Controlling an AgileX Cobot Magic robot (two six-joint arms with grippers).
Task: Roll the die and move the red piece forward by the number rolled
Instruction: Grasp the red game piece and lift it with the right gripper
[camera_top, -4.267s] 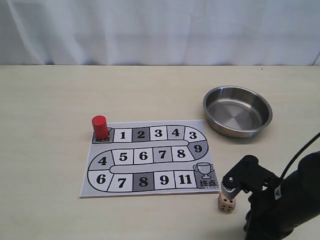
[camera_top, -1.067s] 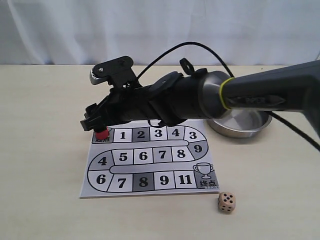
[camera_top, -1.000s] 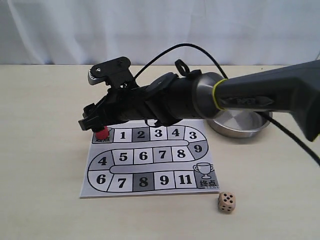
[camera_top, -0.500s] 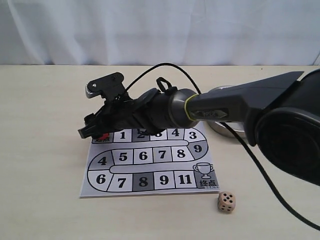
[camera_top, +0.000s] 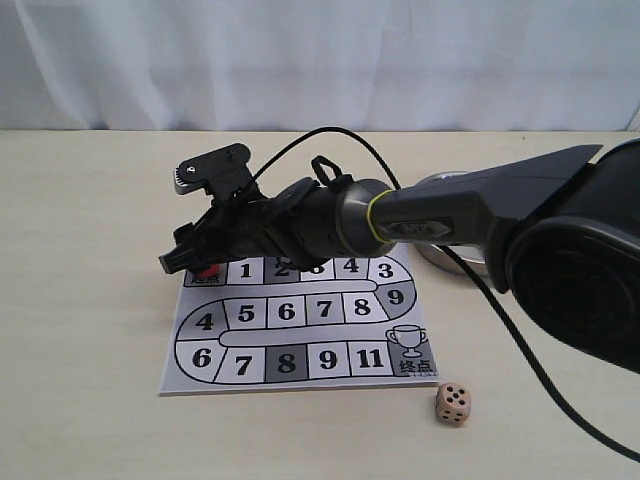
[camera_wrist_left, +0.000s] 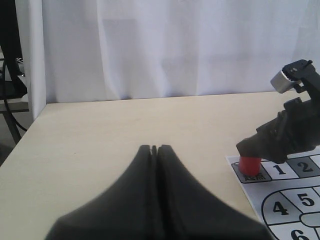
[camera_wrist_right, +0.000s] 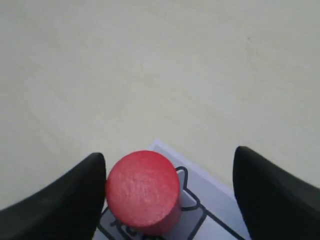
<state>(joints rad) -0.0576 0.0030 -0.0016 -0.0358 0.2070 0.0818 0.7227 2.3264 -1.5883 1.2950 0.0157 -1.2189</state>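
Left gripper (camera_wrist_left: 152, 150): fingers pressed together, holding nothing. It sits over the table (camera_top: 90, 200), outside the exterior view, and has no part in this step.

The red piece (camera_top: 207, 268) stands upright on the start square at the upper-left corner of the board sheet (camera_top: 300, 330). The right gripper (camera_wrist_right: 167, 165) reaches across from the right and is low over it, claw apart and straddling the piece. In the wrist view one finger is touching or just beside the piece and the other is well apart from it. Nothing is clamped yet.

Step judged: the die roll is done and the grab of the red piece is in hand. The next move calls for closing evenly so the piece does not tip, then a lift and a carry along the track.

The printed numbers do not run in order, so squares should be counted rather than labels matched. The arm covers part of the top row, around the 3.

Steel bowl (camera_top: 436, 180): behind the arm to the right of the board, mostly hidden and off the track. The arm's cable hangs to the right of the board, clear of it.

Die (camera_top: 453, 403): on the table off the board's lower-right corner. The top face looks like five, so the target is the fifth square.
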